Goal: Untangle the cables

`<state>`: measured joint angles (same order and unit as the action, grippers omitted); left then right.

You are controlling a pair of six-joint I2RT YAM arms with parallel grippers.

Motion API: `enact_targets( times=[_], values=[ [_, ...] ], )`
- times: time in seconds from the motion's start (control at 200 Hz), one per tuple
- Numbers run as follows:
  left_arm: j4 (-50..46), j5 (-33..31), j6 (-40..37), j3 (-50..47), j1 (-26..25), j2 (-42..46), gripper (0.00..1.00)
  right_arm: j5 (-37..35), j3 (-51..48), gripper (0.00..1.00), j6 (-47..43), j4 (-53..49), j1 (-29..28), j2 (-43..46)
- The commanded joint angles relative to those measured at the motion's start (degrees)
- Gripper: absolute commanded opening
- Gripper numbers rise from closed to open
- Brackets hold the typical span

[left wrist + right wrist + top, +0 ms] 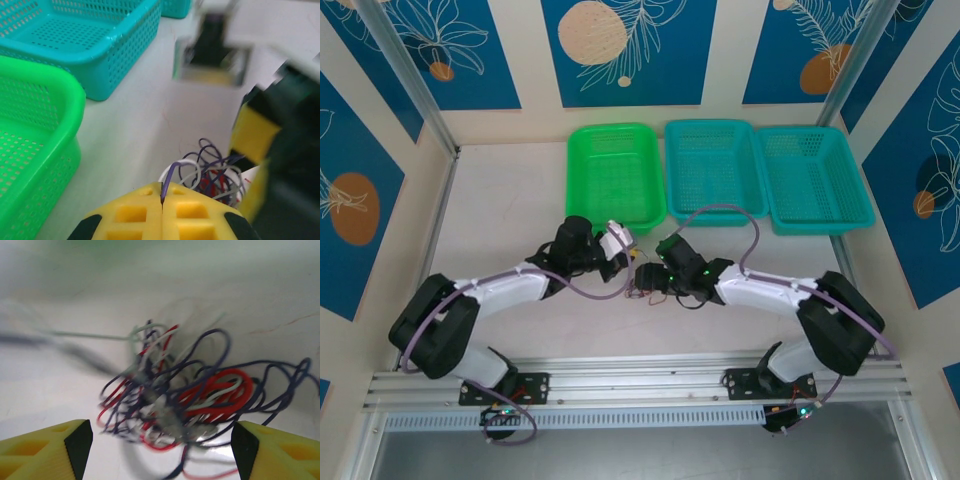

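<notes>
We find the table's (500, 210) far-left corner free, while a green basket (616, 175) and two teal baskets (716, 168) block its far edge, and the left gripper (162, 212) and right gripper (160, 445) hem the cables (175, 400) mid-table.

Your left gripper (162, 207) pinches a purple cable (169, 175), your right gripper (160, 447) gapes wide, both arms angled inward

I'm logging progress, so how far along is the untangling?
Nothing separated: the cables are one knotted clump on the table. In hand: left gripper is shut on one purple wire; right gripper is open astride the clump. Left: pulling every wire free.
</notes>
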<state>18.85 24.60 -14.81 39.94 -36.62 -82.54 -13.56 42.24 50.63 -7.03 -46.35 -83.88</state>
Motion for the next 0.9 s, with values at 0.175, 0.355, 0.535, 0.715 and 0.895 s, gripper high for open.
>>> enact_targets(
  times=[0.175, 0.355, 0.535, 0.715, 0.895],
  values=[
    [-8.6, -2.2, 8.5, -2.7, -0.4, 19.7, 0.00, -12.1, -1.7, 0.46, 7.5, 2.2, 2.1, -6.6],
    [-18.7, -18.6, 13.4, -0.8, -0.2, 34.5, 0.00, -12.4, -7.5, 0.43, 9.2, 0.4, 6.3, -1.8],
    [-30.7, -36.7, 19.0, 1.5, 2.2, 40.3, 0.00, -10.9, -12.4, 0.44, 7.8, -0.2, 11.8, 3.8],
    [-27.5, -31.0, 23.4, -5.3, 3.0, 42.4, 0.00, -7.0, -14.2, 0.23, 2.1, 1.9, 16.4, 9.5],
    [-16.8, -19.2, 30.7, -17.7, 2.9, 40.9, 0.00, -5.0, -13.3, 0.04, -10.4, 0.8, 16.7, 17.1]
  ],
)
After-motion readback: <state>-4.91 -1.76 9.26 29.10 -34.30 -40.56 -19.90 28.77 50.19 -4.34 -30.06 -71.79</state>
